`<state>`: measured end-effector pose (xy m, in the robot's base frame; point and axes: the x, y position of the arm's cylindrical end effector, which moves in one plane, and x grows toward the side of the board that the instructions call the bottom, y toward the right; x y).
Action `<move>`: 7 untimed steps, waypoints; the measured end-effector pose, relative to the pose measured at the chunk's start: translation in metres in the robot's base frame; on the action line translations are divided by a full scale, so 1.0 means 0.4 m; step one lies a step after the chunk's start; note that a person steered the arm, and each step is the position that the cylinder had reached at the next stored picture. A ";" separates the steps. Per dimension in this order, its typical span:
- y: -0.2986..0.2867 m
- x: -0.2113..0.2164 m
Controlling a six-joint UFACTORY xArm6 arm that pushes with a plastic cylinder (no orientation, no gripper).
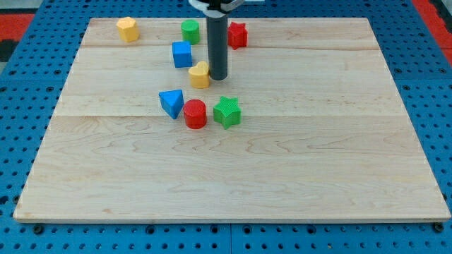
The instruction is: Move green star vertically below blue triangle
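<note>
The green star [227, 111] sits right of the blue triangle [171, 103], a red cylinder [195, 113] between them; the move looks undone. My tip [217, 76], a bare rod with no end effector to clench, rests beside the yellow block [200, 74], toward the counter's [282, 197] top edge.

Green star [227, 111], blue triangle [171, 103], red cylinder [195, 113] (ridged, seemingly); pale wood board [282, 162].

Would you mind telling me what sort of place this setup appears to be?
Probably a robotics lab bench: a wooden board sits on a blue perforated panel, with small coloured blocks like the green star, and my tip beside the yellow block.
</note>
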<state>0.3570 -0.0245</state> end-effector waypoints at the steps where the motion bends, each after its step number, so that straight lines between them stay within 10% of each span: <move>1: -0.060 0.010; 7: 0.033 0.311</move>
<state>0.4815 -0.0114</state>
